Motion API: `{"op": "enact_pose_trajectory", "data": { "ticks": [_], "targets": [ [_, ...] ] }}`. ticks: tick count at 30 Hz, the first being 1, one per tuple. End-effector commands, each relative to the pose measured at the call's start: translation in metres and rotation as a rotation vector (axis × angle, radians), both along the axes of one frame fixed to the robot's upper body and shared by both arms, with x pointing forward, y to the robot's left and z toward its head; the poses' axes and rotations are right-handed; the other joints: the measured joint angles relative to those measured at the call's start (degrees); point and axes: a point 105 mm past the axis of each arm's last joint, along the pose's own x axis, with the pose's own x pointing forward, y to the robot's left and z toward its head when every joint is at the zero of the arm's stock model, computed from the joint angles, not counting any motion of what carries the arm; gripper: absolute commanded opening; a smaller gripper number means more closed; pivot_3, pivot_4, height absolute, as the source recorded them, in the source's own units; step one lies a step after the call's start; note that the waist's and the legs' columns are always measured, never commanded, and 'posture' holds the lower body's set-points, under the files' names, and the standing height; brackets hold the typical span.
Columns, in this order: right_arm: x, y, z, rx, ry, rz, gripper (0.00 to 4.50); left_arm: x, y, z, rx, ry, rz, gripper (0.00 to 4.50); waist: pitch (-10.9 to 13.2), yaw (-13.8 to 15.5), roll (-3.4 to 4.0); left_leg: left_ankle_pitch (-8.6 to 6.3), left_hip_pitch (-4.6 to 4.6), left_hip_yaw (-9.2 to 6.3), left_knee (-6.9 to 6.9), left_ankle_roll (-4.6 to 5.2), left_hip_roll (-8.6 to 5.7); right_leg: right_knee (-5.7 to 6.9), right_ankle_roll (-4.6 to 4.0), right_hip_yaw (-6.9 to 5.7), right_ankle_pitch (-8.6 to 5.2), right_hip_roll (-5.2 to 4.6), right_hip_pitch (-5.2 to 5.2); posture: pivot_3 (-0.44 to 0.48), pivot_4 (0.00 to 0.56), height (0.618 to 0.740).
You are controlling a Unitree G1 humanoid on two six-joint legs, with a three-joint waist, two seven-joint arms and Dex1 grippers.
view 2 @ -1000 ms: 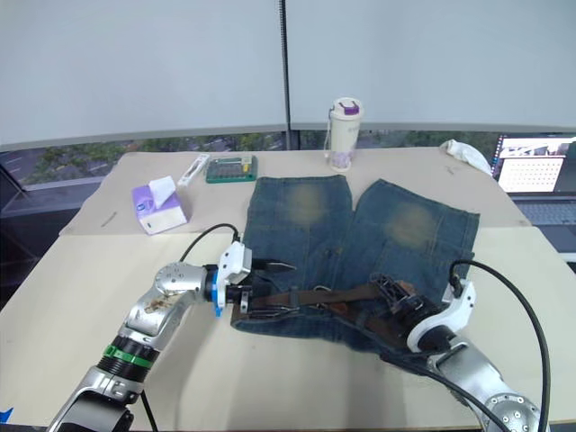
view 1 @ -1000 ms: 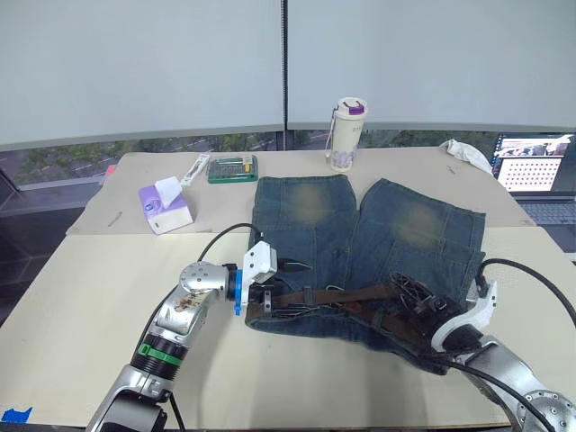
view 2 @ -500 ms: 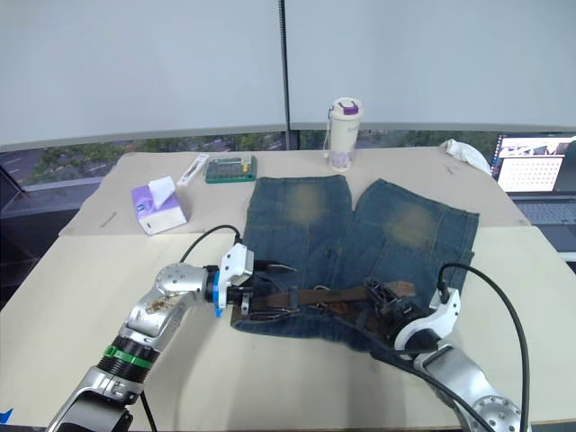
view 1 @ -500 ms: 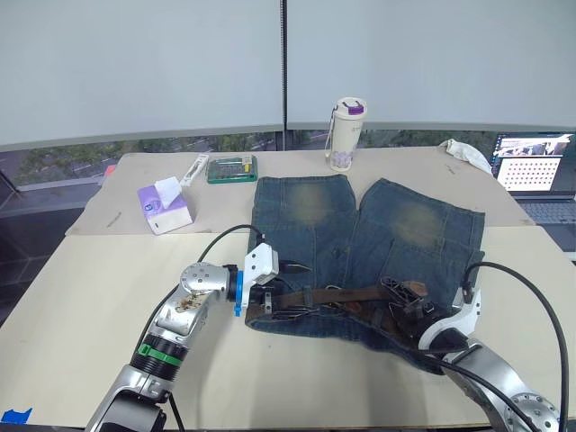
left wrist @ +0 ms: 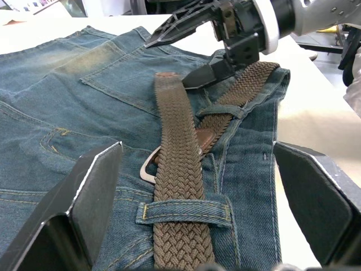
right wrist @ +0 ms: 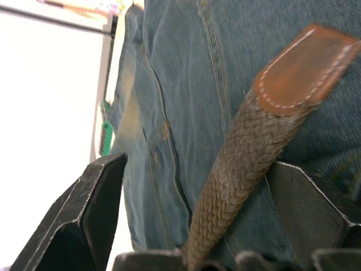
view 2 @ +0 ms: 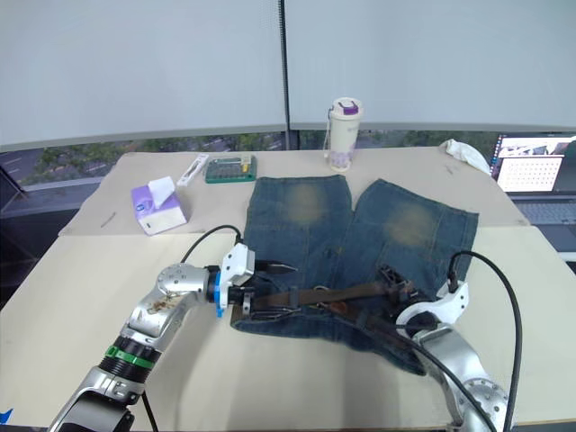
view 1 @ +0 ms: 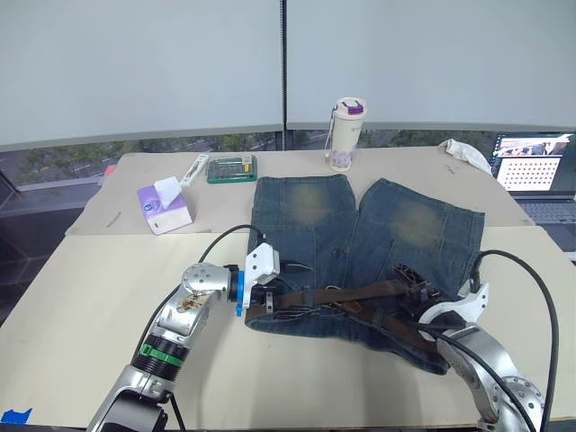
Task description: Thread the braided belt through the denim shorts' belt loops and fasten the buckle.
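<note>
The denim shorts (view 1: 360, 225) lie flat on the table, waistband toward me. The braided belt (view 1: 351, 294) runs along the waistband and passes under a belt loop (left wrist: 183, 212) and a second one (left wrist: 220, 108). Its pale metal buckle (left wrist: 148, 166) rests on the denim beside the strap. My left gripper (view 1: 304, 290) is open at the waistband's left end, its fingers either side of the belt. My right gripper (view 1: 412, 281) is open at the right part of the waistband. The belt's leather tip (right wrist: 304, 65) lies between its fingers (right wrist: 96, 214).
At the back of the table stand a purple tissue box (view 1: 165, 207), a green case (view 1: 232, 168), a white bottle (view 1: 346, 135) and a crumpled white cloth (view 1: 465, 151). A laptop (view 1: 537, 171) sits at the far right. Black cables trail from both wrists.
My right gripper has moved a little farther up over the waistband, and its wrist has swung round. The left arm has stayed where it was.
</note>
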Motion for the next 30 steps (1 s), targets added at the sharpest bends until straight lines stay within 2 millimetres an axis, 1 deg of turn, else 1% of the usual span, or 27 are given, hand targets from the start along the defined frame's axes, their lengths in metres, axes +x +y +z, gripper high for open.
{"op": "enact_pose_trajectory", "data": {
  "ticks": [1, 2, 3, 4, 5, 9, 11, 12, 13, 14, 15, 17, 19, 20, 23, 26, 28, 30],
  "targets": [
    [0.004, -0.002, 0.007, -0.019, -0.039, -0.012, 3.7, 0.0, -0.001, 0.003, -0.002, -0.031, -0.001, 4.5, 0.0, 0.0, 0.0, 0.0, 0.0, 0.0, 0.0, 0.0, 0.0, 0.0, 0.0, 0.0, 0.0, 0.01, 0.0, 0.0, 0.15, 0.74],
    [0.005, -0.002, 0.005, -0.016, -0.039, -0.016, 3.44, 0.0, -0.001, 0.002, 0.0, -0.033, 0.001, 4.5, 0.0, -0.01, 0.01, 0.0, 0.0, 0.0, 0.0, 0.0, 0.0, 0.0, 0.0, 0.0, 0.0, 0.01, 0.0, 0.0, 0.15, 0.74],
    [0.005, -0.002, 0.005, -0.013, -0.04, -0.019, 3.04, 0.0, 0.0, 0.002, 0.001, -0.034, 0.002, 4.5, 0.0, -0.02, 0.0, 0.0, 0.0, 0.0, 0.0, 0.0, 0.0, 0.0, 0.0, 0.0, 0.0, 0.0, 0.0, 0.0, 0.15, 0.74],
    [0.005, -0.003, 0.005, -0.017, -0.046, -0.022, 2.81, 0.0, 0.0, 0.003, 0.001, -0.036, 0.003, 4.5, 0.0, -0.04, 0.01, 0.0, 0.0, 0.0, 0.0, 0.0, 0.0, 0.0, 0.0, 0.0, 0.0, 0.0, 0.0, 0.0, 0.15, 0.74],
    [0.005, -0.003, 0.005, -0.02, -0.051, -0.025, 2.34, 0.0, 0.001, 0.003, 0.001, -0.036, 0.004, 4.5, 0.0, -0.08, 0.01, 0.0, 0.0, 0.0, 0.0, 0.0, 0.0, 0.0, 0.0, 0.0, 0.0, 0.01, 0.0, 0.0, 0.15, 0.74],
    [0.006, -0.006, 0.006, -0.026, -0.081, -0.038, 0.95, 0.0, 0.001, 0.003, 0.0, -0.036, 0.006, 4.5, 0.0, -0.2, 0.01, 0.0, 0.0, 0.0, -0.01, 0.0, 0.0, 0.0, 0.0, 0.0, 0.0, 0.01, -0.01, 0.0, 0.15, 0.74],
    [0.006, -0.004, 0.012, -0.077, -0.13, -0.016, 0.29, 0.0, 0.001, 0.006, -0.013, -0.037, 0.012, 4.5, 0.0, -0.2, 0.02, 0.0, 0.0, 0.0, -0.01, 0.0, 0.0, 0.0, 0.0, 0.0, 0.0, 0.01, -0.01, 0.0, 0.15, 0.74],
    [0.007, -0.001, 0.021, -0.093, -0.174, -0.001, 0.02, 0.001, 0.0, 0.007, -0.018, -0.041, 0.014, 4.5, 0.0, -0.2, 0.02, 0.0, 0.0, 0.0, -0.01, 0.0, 0.0, 0.0, 0.0, -0.01, 0.0, 0.01, -0.01, 0.0, 0.15, 0.74],
    [0.007, 0.008, 0.038, -0.146, -0.27, 0.055, 0.02, 0.003, -0.001, 0.011, -0.041, -0.043, 0.026, 4.5, 0.0, -0.21, 0.03, 0.0, 0.0, 0.0, 0.0, 0.0, 0.0, 0.0, 0.0, 0.0, 0.0, 0.02, 0.0, 0.0, 0.15, 0.74],
    [0.005, 0.017, 0.051, -0.194, -0.344, 0.109, 0.02, 0.004, -0.002, 0.014, -0.065, -0.041, 0.037, 4.5, 0.02, -0.22, 0.1, 0.0, 0.0, 0.0, 0.0, 0.0, 0.0, 0.0, 0.0, -0.01, 0.0, 0.02, -0.01, 0.0, 0.15, 0.74],
    [0.003, 0.026, 0.06, -0.242, -0.403, 0.161, 0.02, 0.006, -0.004, 0.018, -0.091, -0.043, 0.051, 4.5, 0.02, -0.24, 0.15, 0.0, -0.02, 0.01, 0.0, 0.0, -0.01, -0.01, 0.0, -0.01, 0.0, 0.02, -0.02, 0.0, 0.15, 0.74],
    [-0.001, 0.039, 0.068, -0.333, -0.48, 0.244, 0.02, 0.009, -0.007, 0.025, -0.148, -0.035, 0.078, 4.5, 0.02, -0.4, 0.13, 0.0, -0.01, 0.03, 0.01, 0.01, -0.01, -0.01, 0.01, -0.01, 0.0, 0.04, -0.01, 0.0, 0.15, 0.74],
    [-0.005, 0.05, 0.074, -0.412, -0.551, 0.314, 0.02, 0.011, -0.01, 0.033, -0.208, -0.017, 0.104, 4.5, 0.02, -0.43, 0.11, 0.0, 0.01, 0.02, 0.01, 0.0, 0.0, 0.0, 0.01, -0.05, 0.0, 0.09, 0.01, 0.0, 0.15, 0.74],
    [-0.008, 0.056, 0.077, -0.484, -0.601, 0.36, 0.02, 0.014, -0.012, 0.038, -0.245, -0.002, 0.123, 4.5, 0.03, -0.42, 0.09, 0.0, 0.01, 0.0, 0.01, 0.0, 0.01, -0.01, 0.01, -0.08, -0.01, 0.1, 0.02, 0.0, 0.15, 0.74],
    [-0.012, 0.066, 0.075, -0.633, -0.672, 0.445, 0.02, 0.021, -0.014, 0.052, -0.343, 0.04, 0.178, 4.5, 0.05, -0.32, 0.06, 0.0, -0.01, 0.01, 0.08, 0.0, -0.01, -0.02, 0.02, -0.08, -0.01, 0.07, 0.02, 0.0, 0.15, 0.74],
    [-0.013, 0.069, 0.077, -0.645, -0.722, 0.457, 0.02, 0.021, -0.016, 0.066, -0.437, 0.095, 0.183, 4.5, 0.07, -0.27, 0.01, 0.0, -0.01, 0.01, 0.1, 0.0, -0.01, -0.02, 0.02, -0.09, -0.01, 0.08, 0.03, 0.0, 0.15, 0.74],
    [-0.009, 0.068, 0.074, -0.68, -0.697, 0.445, 0.02, 0.02, -0.02, 0.07, -0.443, 0.054, 0.195, 4.5, 0.07, -0.24, 0.0, 0.0, -0.01, 0.01, 0.11, -0.01, -0.01, -0.01, 0.02, -0.07, -0.01, 0.06, 0.03, 0.0, 0.15, 0.74],
    [-0.006, 0.069, 0.076, -0.659, -0.682, 0.419, 0.02, 0.017, -0.025, 0.072, -0.44, -0.001, 0.2, 4.5, 0.08, -0.09, -0.01, 0.01, 0.0, 0.01, 0.1, -0.03, -0.01, -0.01, 0.01, -0.04, -0.01, 0.03, 0.03, 0.0, 0.15, 0.74]
  ]
}}
